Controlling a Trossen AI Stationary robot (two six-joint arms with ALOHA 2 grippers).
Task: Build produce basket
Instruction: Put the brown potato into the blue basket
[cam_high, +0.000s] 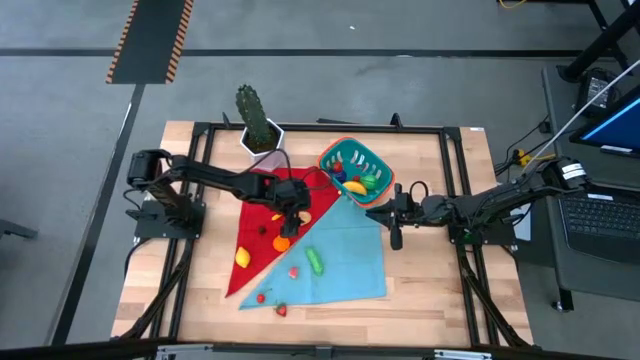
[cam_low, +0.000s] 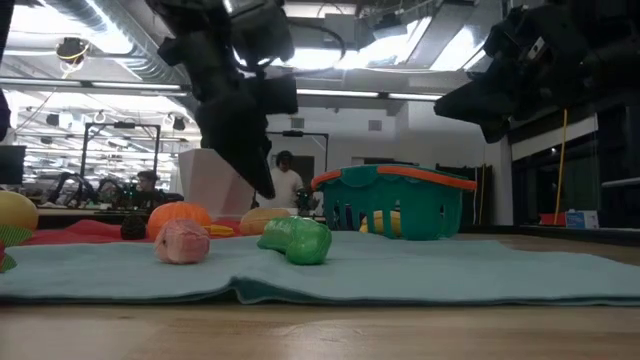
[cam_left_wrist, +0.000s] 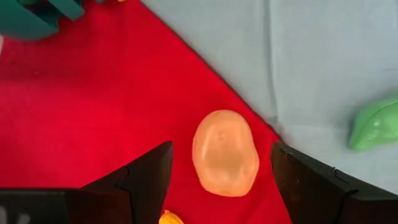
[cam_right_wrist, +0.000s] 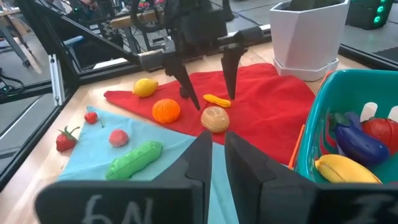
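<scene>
My left gripper (cam_left_wrist: 221, 149) is open and points down over the red cloth (cam_left_wrist: 93, 106). Its fingers stand on either side of a pale orange round piece (cam_left_wrist: 225, 152) without touching it; the same piece (cam_right_wrist: 215, 118) shows in the right wrist view. An orange (cam_right_wrist: 166, 111), a lemon (cam_right_wrist: 145, 87), a green pod (cam_right_wrist: 134, 158) and a pink berry (cam_right_wrist: 118, 137) lie loose on the cloths, and a strawberry on the bare wood beside them. The teal basket (cam_high: 352, 168) holds an eggplant (cam_right_wrist: 357, 140) and a banana (cam_right_wrist: 342, 169). My right gripper (cam_high: 388, 215) is shut and hovers beside the basket.
A white hexagonal pot with a cactus (cam_high: 258, 130) stands near the table's far edge, behind the red cloth. A light blue cloth (cam_high: 345, 255) covers the middle of the table toward its near side. A dark frame (cam_high: 450, 135) runs around the table. People sit in the room beyond.
</scene>
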